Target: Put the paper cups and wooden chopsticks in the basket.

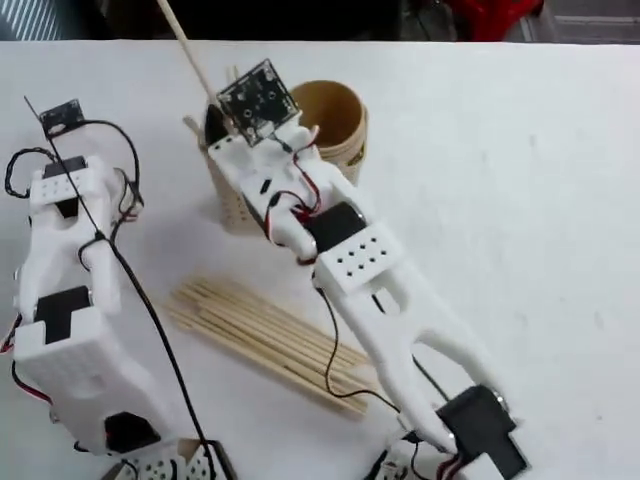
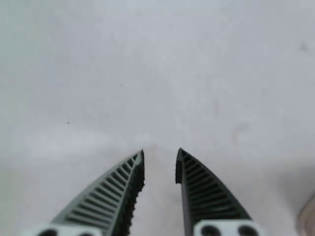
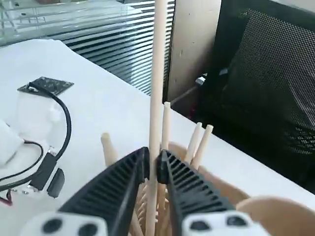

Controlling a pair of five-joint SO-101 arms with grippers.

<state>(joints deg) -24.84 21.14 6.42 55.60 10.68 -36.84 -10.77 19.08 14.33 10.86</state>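
Our right fingers [image 3: 140, 169] pinch one chopstick [image 3: 158, 73] upright over the basket [image 1: 230, 205]; our left fingers [image 2: 129, 184] hang slightly open above the worktop [image 2: 147, 73].

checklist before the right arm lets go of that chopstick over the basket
1. Right gripper shut on the chopstick: ok.
2. Held chopstick upright among the standing chopsticks in the basket: ok.
3. Its lower end inside the basket: cannot tell, the gripper hides it.
4. Left gripper open over bare table, away from the basket: ok.
5. All chopsticks in: not ok, a pile lies on the table.
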